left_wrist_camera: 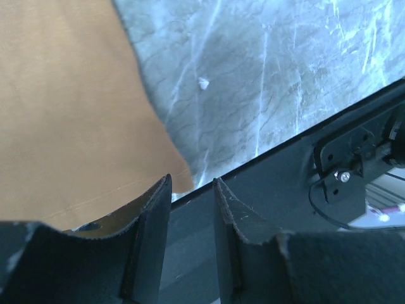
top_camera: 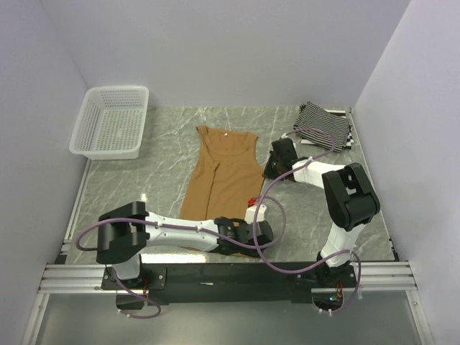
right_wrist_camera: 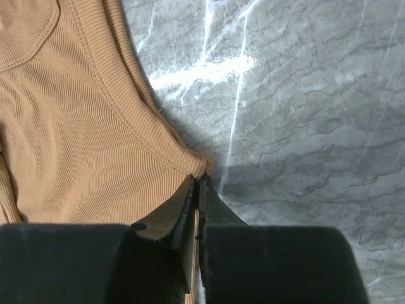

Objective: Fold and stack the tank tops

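Observation:
The plain tan-brown tank top (top_camera: 223,176) lies flat in the middle of the marble table, neck toward the back. My right gripper (right_wrist_camera: 197,179) is shut on its right side edge, just below the armhole (right_wrist_camera: 190,164), with a strip of tan fabric between the pads. In the top view that gripper (top_camera: 269,169) sits at the top's right side. My left gripper (left_wrist_camera: 192,180) is open with nothing between its fingers, beside the hem's near right corner (left_wrist_camera: 180,177) at the table's front edge; in the top view it (top_camera: 262,231) is low. A folded pile of striped tank tops (top_camera: 323,126) rests at the back right.
A white mesh basket (top_camera: 111,122) stands at the back left. The dark front rail (left_wrist_camera: 285,177) runs just below the left gripper. Grey walls close the table on three sides. A small white speck (left_wrist_camera: 203,82) lies on the marble right of the tan top.

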`<state>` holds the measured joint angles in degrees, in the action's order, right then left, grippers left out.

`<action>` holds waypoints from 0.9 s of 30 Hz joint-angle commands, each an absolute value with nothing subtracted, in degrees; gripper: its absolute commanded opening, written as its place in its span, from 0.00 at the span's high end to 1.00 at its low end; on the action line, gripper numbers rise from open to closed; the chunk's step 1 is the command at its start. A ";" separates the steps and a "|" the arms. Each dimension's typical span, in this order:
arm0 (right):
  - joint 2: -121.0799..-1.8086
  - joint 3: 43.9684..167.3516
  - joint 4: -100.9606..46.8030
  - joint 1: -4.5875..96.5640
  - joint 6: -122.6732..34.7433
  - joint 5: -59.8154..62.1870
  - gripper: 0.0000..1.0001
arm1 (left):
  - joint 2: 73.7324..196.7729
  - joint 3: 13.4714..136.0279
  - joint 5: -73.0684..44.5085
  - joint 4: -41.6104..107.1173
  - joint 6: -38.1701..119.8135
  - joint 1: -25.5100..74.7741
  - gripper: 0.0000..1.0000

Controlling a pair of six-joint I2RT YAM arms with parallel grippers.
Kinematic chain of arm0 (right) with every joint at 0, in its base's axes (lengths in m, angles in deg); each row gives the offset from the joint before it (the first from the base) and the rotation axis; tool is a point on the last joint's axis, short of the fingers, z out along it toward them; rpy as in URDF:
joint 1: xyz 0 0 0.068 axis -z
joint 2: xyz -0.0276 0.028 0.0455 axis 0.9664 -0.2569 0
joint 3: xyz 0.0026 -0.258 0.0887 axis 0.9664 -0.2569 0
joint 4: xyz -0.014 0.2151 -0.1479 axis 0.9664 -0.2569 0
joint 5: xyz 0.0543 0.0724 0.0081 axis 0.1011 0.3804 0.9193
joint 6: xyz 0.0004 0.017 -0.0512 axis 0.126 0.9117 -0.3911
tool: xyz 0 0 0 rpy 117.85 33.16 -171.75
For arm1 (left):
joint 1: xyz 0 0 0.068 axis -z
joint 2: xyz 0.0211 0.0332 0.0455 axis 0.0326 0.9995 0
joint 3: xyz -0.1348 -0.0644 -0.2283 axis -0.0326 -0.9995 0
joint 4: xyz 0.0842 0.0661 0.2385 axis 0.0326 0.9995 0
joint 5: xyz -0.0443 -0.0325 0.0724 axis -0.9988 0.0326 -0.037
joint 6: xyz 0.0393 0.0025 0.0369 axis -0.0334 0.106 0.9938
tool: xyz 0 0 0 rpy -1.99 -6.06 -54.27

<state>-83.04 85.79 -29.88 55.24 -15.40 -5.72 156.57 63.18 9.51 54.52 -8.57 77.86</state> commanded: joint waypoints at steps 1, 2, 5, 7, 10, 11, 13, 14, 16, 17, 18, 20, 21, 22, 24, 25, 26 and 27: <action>-81.97 84.17 -31.49 56.39 -15.54 -6.63 1.00 | 159.59 67.97 14.98 58.31 -9.12 79.87 0.62; -82.05 84.17 -31.49 56.57 -15.54 -6.54 1.00 | 160.39 68.58 15.51 58.93 -9.56 80.22 0.63; -82.32 84.08 -30.88 56.66 -15.45 -6.63 1.00 | 163.02 70.34 16.56 60.69 -10.17 81.54 0.63; -82.58 84.17 -30.88 56.66 -15.45 -5.14 1.00 | 164.78 71.48 18.06 61.83 -10.96 82.15 0.63; -82.58 83.99 -30.53 56.66 -15.45 -4.87 1.00 | 167.06 73.59 20.52 65.17 -12.28 83.21 0.65; -82.49 83.90 -30.35 56.66 -15.45 -4.87 1.00 | 167.60 74.21 21.05 66.83 -12.63 83.47 0.65; -82.49 83.90 -30.44 56.57 -15.36 -4.87 1.00 | 169.27 75.88 22.19 68.33 -12.99 84.17 0.68; -82.41 83.82 -30.44 56.66 -15.36 -4.87 1.00 | 169.79 76.40 22.72 68.95 -13.16 84.44 0.69; -82.23 83.64 -30.35 56.57 -15.36 -4.87 1.00 | 170.85 77.64 23.34 70.10 -13.17 84.88 0.76; -81.97 83.55 -30.35 56.57 -15.36 -5.05 1.00 | 171.11 77.90 23.34 70.19 -13.17 84.97 0.80; -81.97 83.38 -30.44 56.74 -15.36 -5.22 1.00 | 171.20 78.25 23.34 70.36 -13.17 85.32 0.84; -81.44 83.03 -30.53 57.01 -15.53 -5.40 1.00 | 171.03 78.60 23.69 70.36 -12.99 85.76 0.97; -81.09 82.85 -30.79 57.27 -15.54 -5.75 1.00 | 170.16 78.69 23.95 70.36 -12.99 86.28 0.99; -80.91 82.67 -30.88 57.36 -15.62 -5.93 1.00 | 169.54 78.52 23.95 69.41 -12.82 86.55 0.99; -79.86 82.15 -31.84 58.06 -15.89 -7.41 1.00 | 166.92 76.95 23.78 68.00 -12.72 86.99 0.99; -79.51 82.06 -32.28 58.15 -16.06 -7.86 1.00 | 165.59 75.80 23.60 66.51 -12.46 87.16 1.00; -78.55 81.71 -32.02 58.50 -16.06 -7.51 1.00 | 164.27 73.36 22.56 63.63 -12.55 87.17 0.99; -78.02 81.62 -32.54 58.50 -16.24 -7.94 1.00 | 161.56 72.03 22.37 62.03 -12.81 87.17 0.99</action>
<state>-80.81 82.93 -29.25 57.33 -15.08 -4.52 168.75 74.89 22.25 66.50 -12.33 86.42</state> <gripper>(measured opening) 0.066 0.013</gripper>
